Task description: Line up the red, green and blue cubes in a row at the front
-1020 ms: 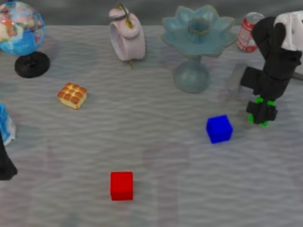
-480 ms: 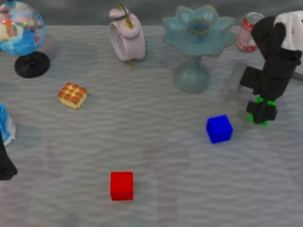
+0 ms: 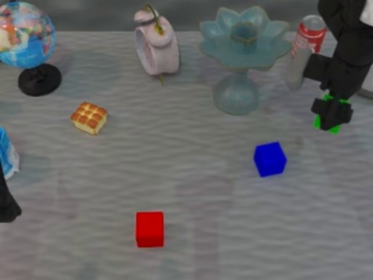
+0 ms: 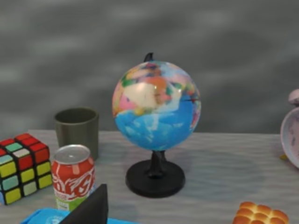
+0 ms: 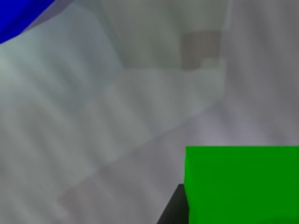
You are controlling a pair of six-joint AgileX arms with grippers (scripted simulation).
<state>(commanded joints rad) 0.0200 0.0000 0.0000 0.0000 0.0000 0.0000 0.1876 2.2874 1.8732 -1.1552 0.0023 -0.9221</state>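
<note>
Right gripper (image 3: pixel 332 112): pinches the green cube (image 3: pixel 333 123) at the table's right, clear of the surface.
Blue cube (image 3: pixel 270 158): on the table, nearer centre than that gripper.
Red cube (image 3: pixel 150 228): front, left of centre.
Left arm (image 3: pixel 7 201): parked at the left edge.

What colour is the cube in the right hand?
Bright green cube, clearest in the right wrist view.
</note>
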